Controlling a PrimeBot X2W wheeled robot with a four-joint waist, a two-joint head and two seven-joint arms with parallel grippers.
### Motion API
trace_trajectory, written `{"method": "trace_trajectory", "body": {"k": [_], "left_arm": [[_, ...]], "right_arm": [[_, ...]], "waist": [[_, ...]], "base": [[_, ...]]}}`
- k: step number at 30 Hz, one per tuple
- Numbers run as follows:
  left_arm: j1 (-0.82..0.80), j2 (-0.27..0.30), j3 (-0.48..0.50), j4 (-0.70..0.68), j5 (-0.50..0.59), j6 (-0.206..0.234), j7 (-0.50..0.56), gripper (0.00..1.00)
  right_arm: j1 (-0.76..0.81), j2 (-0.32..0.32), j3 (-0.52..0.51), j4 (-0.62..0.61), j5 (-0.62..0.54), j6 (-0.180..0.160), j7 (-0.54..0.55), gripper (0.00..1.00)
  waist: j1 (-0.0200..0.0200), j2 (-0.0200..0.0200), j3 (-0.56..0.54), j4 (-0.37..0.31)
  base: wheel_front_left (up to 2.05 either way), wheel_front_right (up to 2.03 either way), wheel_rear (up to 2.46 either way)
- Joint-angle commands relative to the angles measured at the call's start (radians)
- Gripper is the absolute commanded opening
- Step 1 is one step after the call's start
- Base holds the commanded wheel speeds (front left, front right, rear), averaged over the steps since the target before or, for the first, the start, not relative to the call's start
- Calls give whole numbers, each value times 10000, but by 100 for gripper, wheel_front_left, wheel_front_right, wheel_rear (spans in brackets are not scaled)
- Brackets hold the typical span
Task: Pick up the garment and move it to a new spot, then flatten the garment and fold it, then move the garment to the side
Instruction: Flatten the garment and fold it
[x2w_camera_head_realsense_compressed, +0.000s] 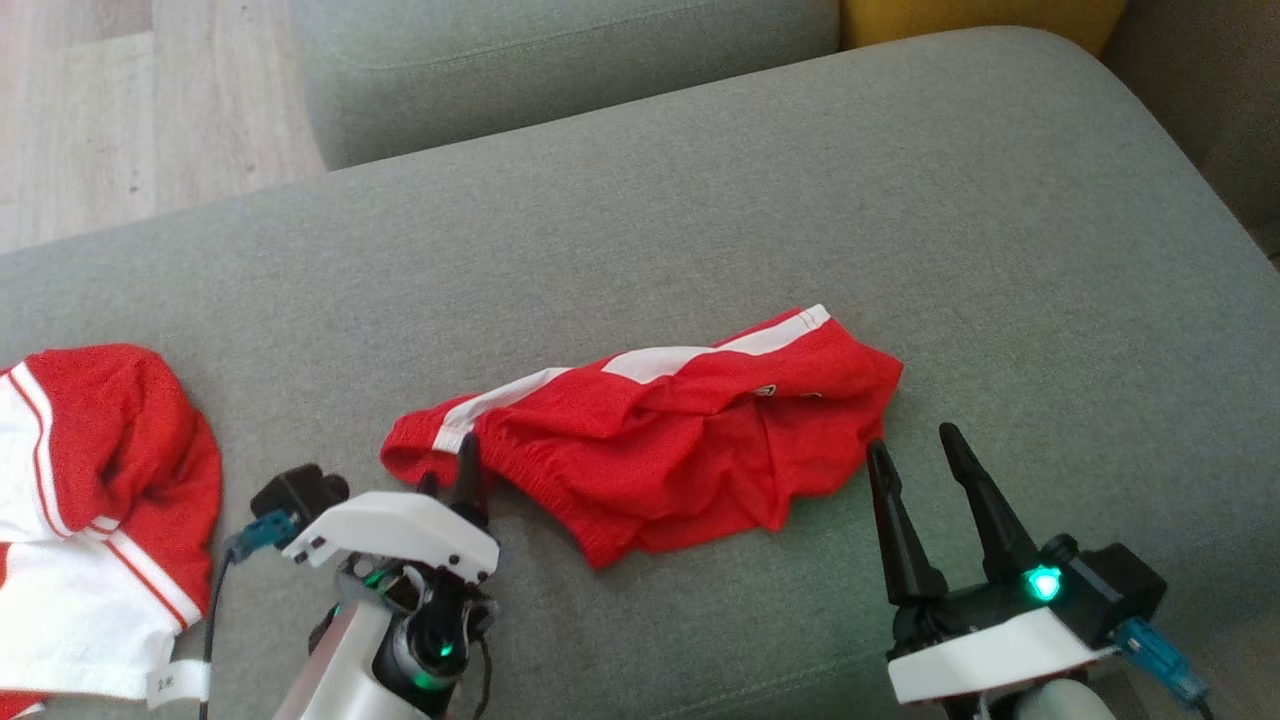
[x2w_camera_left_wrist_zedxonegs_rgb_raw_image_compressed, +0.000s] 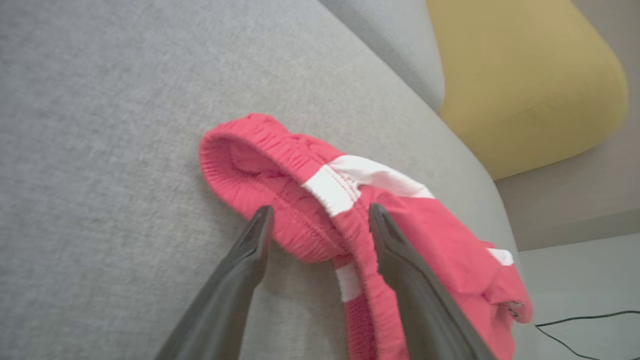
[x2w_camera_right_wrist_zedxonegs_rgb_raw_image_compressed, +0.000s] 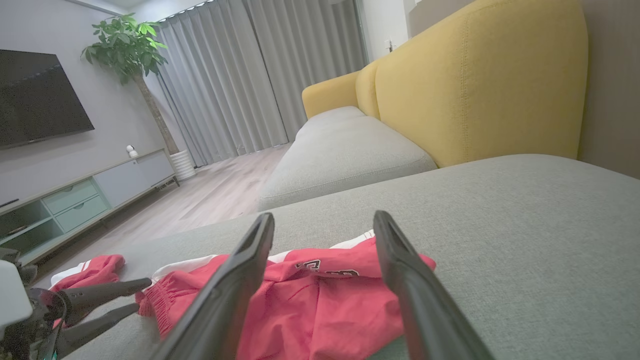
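The grey seat (x2w_camera_head_realsense_compressed: 700, 200) lies bare beyond the red shorts (x2w_camera_head_realsense_compressed: 660, 450) right out to its far edge, so there is free passage there. It is bare again to the right of my right claw (x2w_camera_head_realsense_compressed: 913, 442), whose spread fingers stand just beside the shorts' right end. My left claw (x2w_camera_head_realsense_compressed: 448, 478) is spread wide, with the bunched waistband between its fingers. A strip of open cushion separates the shorts from a second red-and-white garment (x2w_camera_head_realsense_compressed: 90, 500) heaped at the left. The yellow backrest (x2w_camera_right_wrist_zedxonegs_rgb_raw_image_compressed: 475, 85) walls off the far right corner.
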Motion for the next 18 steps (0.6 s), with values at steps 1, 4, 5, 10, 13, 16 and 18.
{"method": "trace_trajectory", "body": {"k": [1, 4, 5, 10, 13, 16, 18], "left_arm": [[-504, 87, 294, -111, 89, 86, -109, 100], [-653, 93, 281, 201, 174, 104, -252, 100], [-687, 93, 289, 236, 112, -4, -265, 100], [-1042, 89, 231, 446, -27, -282, -412, 100], [-1183, 88, 221, 533, -136, -328, -399, 100], [-1344, 87, 209, 824, -282, -257, -282, 100], [-1427, 86, 231, 1005, -338, -283, -306, 100]], "right_arm": [[-365, -39, 227, -305, 19, 77, -92, 100], [-378, -39, 208, -340, 49, 77, -92, 100], [-384, -39, 193, -362, 56, 77, -92, 100], [-432, -39, 177, -398, 34, 77, -92, 100], [-467, -39, 193, -400, 29, 77, -92, 100], [-537, -39, 244, -379, 39, 77, -92, 100], [-582, -39, 274, -373, 55, 77, -92, 100]], "waist": [[0, 0, 48, -58], [0, 0, 106, -116], [0, 0, 144, -118], [0, 0, 295, -107], [0, 0, 338, -114], [0, 0, 377, -161], [0, 0, 405, -211]], "base": [[0, 0, 0], [0, 0, 0], [0, 0, 0], [0, 0, 0], [0, 0, 0], [0, 0, 0], [0, 0, 0]]}}
